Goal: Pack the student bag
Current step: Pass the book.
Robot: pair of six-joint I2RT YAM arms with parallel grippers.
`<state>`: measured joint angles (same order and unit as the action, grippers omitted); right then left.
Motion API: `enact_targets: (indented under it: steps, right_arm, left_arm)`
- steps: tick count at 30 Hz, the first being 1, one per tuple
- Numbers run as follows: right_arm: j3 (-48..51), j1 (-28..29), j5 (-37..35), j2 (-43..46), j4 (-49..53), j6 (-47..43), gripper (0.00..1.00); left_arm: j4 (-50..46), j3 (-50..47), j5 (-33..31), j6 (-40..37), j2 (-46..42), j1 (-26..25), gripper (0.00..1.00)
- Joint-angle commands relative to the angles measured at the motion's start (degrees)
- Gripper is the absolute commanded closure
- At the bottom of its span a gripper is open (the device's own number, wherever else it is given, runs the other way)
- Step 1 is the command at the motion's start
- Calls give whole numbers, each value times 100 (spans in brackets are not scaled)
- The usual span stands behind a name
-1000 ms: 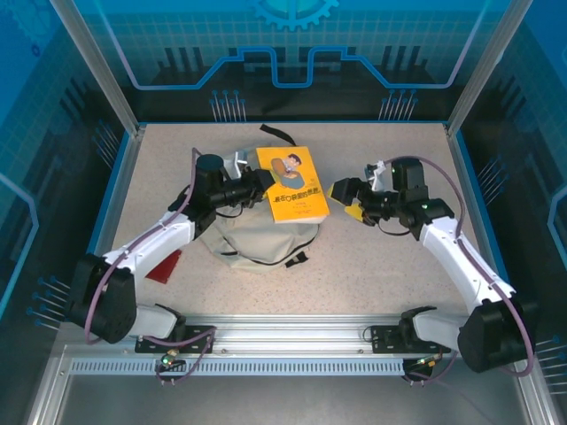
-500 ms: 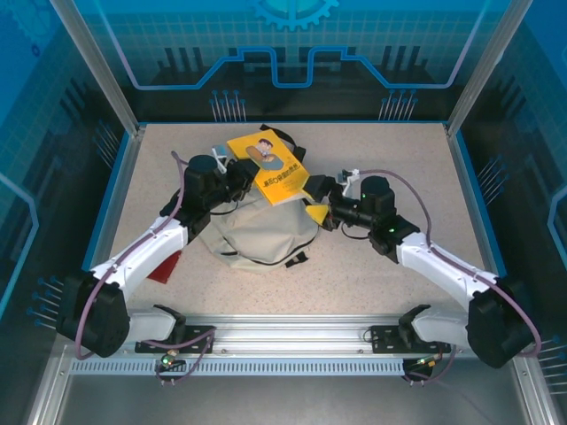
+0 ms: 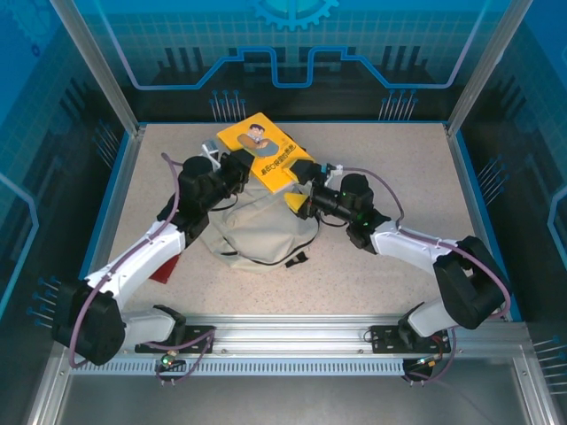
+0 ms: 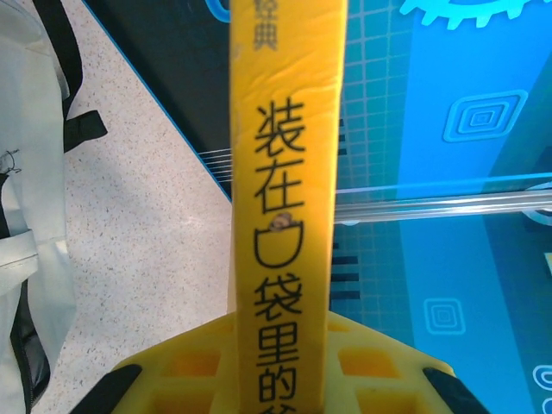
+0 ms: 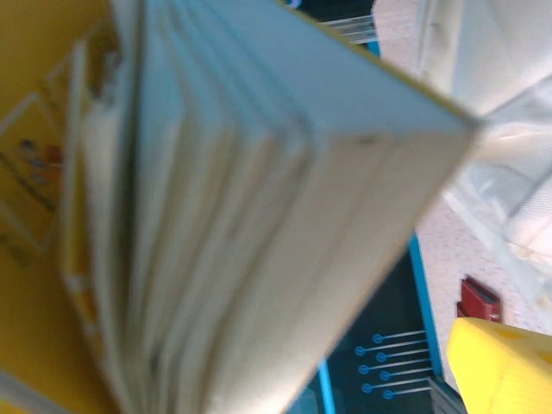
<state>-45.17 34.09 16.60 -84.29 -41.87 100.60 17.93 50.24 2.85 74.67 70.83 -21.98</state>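
I see a thick yellow-covered paper book [image 5: 241, 216], close up and blurred, pale page edges fanned toward me, cover at left. Cream fabric backpack [image 5: 509, 69] upper right, on speckled beige tabletop [image 5: 444, 246]. Small red flat item [image 5: 477, 299] at right. One yellow plastic finger [image 5: 504, 366] lower right, apart from the pages.

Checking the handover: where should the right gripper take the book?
Grip the book by its free page edge, from the right. The left gripper clamps the spine, it hangs above the bag, and the open right gripper faces the pages.
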Motion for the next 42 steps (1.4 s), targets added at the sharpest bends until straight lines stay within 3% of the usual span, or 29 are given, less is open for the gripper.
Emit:
enact_targets:
  steps: [1,17,19,22,26,29,33,36,42]
  right_arm:
    - [-188,167,-329,-76,-449,228,11]
    - [94,225,-834,-114,-726,349,72]
    - [105,170,-795,-96,-678,229,82]
    - [92,20,-665,60,-266,-160,94]
    - [57,-240,-622,608,893,-1015,98]
    - [-140,-486,-687,1174,2305,-1879,98]
    - [-410,-852,-908,1952,3961,-3009,98]
    - [-488,-1128,-1135,2481,4975,-3677,98]
    - [-668,-1777,-1114,3356,6149,-4333,98]
  left_arm:
    - [671,-38,-161,169,-238,-52,96]
    - [599,-228,-85,284,-301,-61,96]
    - [414,-246,-9,216,-334,-57,88]
    - [-354,-159,148,-179,-425,-58,59]
    - [-1859,10,235,-1037,-527,-51,32]
    - [-2809,95,391,-1841,-545,-48,20]
    - [-3852,316,719,-2989,-438,-76,15]
    - [-4566,615,586,-3685,-323,-227,14]
    - [-5386,1248,12,-4766,109,-1047,14]
